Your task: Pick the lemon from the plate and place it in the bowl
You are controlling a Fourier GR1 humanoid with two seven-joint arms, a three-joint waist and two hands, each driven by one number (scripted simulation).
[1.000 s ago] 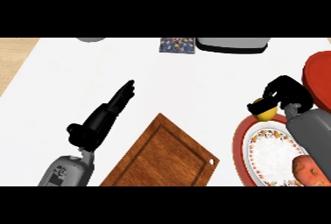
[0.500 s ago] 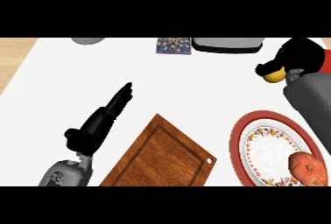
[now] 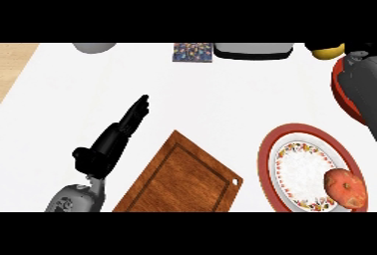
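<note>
Now you see lemon (image 3: 324, 51) at top edge, toward the right, not yet over red bowl (image 3: 340, 87), right hand mostly out of frame, grip unclear. Left hand (image 3: 117, 134) open on table (image 3: 221, 94). Plate (image 3: 294, 134) near right.

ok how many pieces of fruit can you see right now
2. A lemon at the top right edge, beside the right robot hand, and a reddish-orange fruit on the plate at lower right. Others may lie outside the view.
</note>
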